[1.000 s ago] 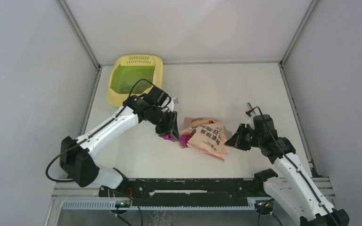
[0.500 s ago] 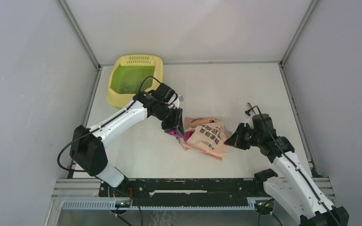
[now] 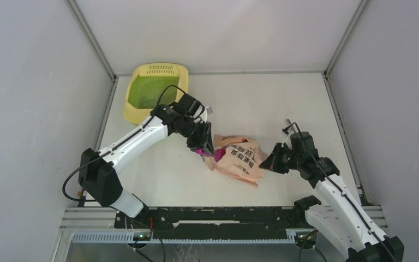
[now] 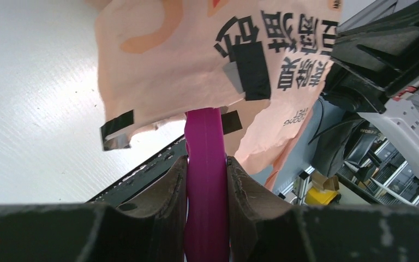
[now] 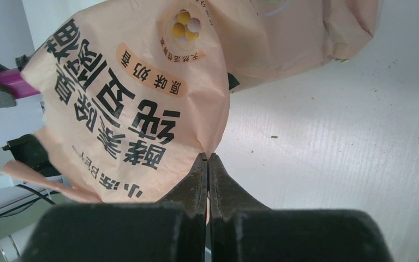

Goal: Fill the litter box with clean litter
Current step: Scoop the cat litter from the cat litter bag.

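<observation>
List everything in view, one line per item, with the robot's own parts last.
litter box: one, pale yellow with a green floor, far left corner of the table.
peach bag: one, peach-pink with dark print, crumpled, mid table between the arms.
scoop: one, magenta, at the bag's left end, its far end hidden by the bag.
specks: a few, dark, on the table beside the bag.
table: one, white.
left arm: one, white and black, reaching to the bag.
right arm: one, white and black, right of the bag.
left fingers: two, dark, clamped on the scoop.
right fingers: two, dark, pinching the bag's edge.
</observation>
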Tool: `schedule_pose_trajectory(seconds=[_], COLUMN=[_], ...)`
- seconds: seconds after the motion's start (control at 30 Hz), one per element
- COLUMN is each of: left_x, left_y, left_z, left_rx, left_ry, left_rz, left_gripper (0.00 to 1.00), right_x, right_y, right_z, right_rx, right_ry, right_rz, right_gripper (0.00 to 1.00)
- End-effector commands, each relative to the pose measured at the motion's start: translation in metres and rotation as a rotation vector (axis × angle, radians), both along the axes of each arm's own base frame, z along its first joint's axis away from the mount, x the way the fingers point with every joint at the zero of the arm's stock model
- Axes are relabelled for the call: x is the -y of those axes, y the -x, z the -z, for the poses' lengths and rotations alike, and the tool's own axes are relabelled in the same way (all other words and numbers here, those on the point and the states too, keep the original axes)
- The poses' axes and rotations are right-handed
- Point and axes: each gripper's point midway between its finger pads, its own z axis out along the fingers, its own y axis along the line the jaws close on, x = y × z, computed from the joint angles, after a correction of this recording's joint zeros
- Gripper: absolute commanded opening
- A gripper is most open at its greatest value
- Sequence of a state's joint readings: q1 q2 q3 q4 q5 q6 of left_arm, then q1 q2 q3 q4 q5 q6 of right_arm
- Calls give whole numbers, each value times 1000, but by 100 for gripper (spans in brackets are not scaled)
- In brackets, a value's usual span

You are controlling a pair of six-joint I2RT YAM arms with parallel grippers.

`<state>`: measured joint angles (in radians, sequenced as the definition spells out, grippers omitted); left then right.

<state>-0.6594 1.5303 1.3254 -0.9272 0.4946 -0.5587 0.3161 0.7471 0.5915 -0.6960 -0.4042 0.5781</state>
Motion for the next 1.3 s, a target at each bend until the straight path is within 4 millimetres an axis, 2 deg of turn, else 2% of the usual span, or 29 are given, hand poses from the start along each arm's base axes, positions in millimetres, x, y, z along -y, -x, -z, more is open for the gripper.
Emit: schedule_pose_trajectory(seconds=[0.0,0.1,0.23,0.37,0.57,0.7,0.9,0.97,1.27], left_x=[18,20,21,11,-5,-10,4,11,53], left_y=[-7,-4,0,7,11,6,1,1,1], left_z=[-51,-45,-20,8,11,19,52,57,49], left_rx=[123,102,46,3,22,26,-40,-52,-63], left_ry=[126,113,49,-17,-76,-127,-132,-102,145], left_rz=[48,68,101,99,72,65,88,95,154], left_gripper=[0,0,0,0,0,1,0,0,0], right_x=[-3,-5,-6,-6,-5,-6,-5,-5,-4], right_y=[-1,0,-1,-1,0,0,0,-1,-3], right_z=[0,1,1,0,1,-1,-1,-1,1], right_rx=[7,6,5,13,11,19,21,24,17], right_ry=[5,3,5,5,9,4,7,6,19], right_rz=[-10,-15,-16,-18,-21,-23,-23,-23,-12], right_gripper=[0,0,0,0,0,0,0,0,0])
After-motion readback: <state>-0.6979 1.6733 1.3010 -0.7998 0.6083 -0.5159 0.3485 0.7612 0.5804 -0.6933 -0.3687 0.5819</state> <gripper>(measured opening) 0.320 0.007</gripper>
